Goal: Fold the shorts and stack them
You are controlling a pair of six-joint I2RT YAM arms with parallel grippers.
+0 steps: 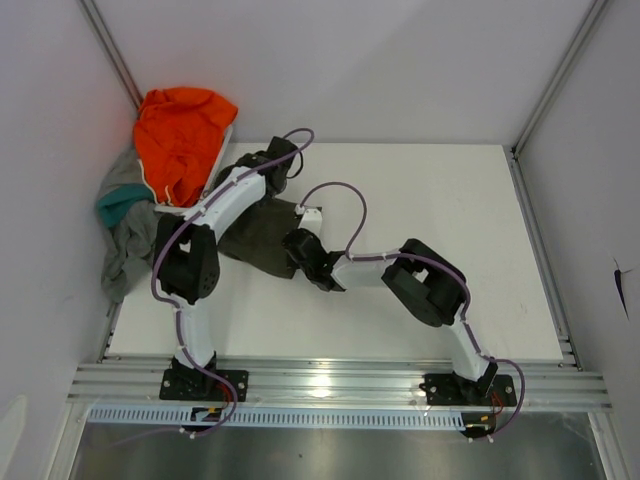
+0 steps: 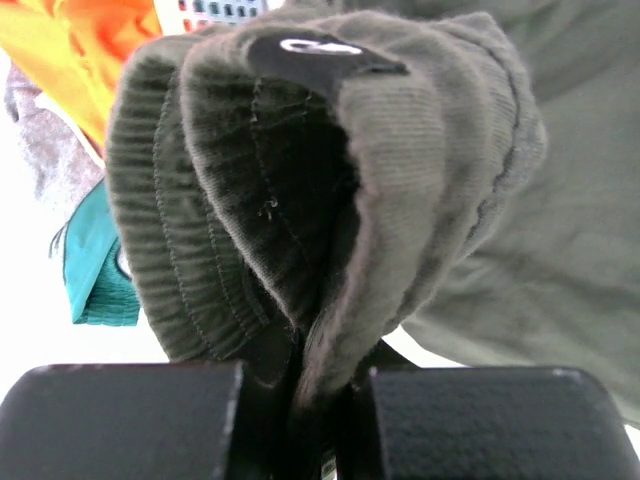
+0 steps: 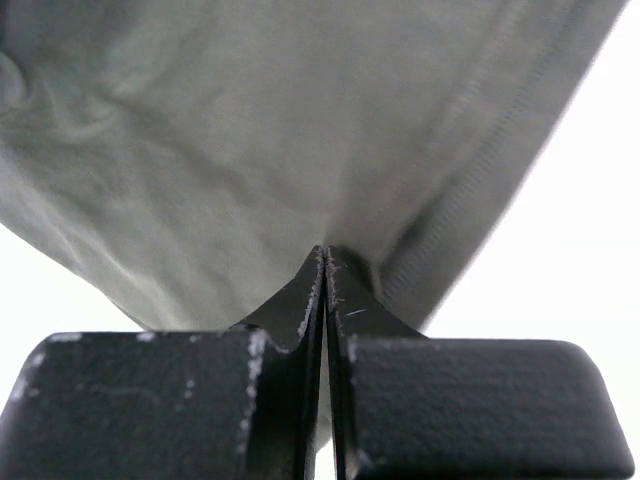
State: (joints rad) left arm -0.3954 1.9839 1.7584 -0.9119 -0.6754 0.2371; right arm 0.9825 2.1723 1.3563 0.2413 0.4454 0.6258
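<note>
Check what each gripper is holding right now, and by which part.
Both hold the olive green shorts: the left gripper is shut on the bunched ribbed waistband; the right gripper pinches thin fabric beside a stitched hem.

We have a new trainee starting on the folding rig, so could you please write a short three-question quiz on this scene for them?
1. How many grippers are shut on the olive shorts? A none; B one; C both.
2. True or false: the right gripper is open and empty.
3. Fill in: the orange garment lies at the table's far-____ corner.

Key: 1 C, as the left gripper pinches the ribbed waistband and the right pinches plain cloth. 2 false. 3 left.
</note>
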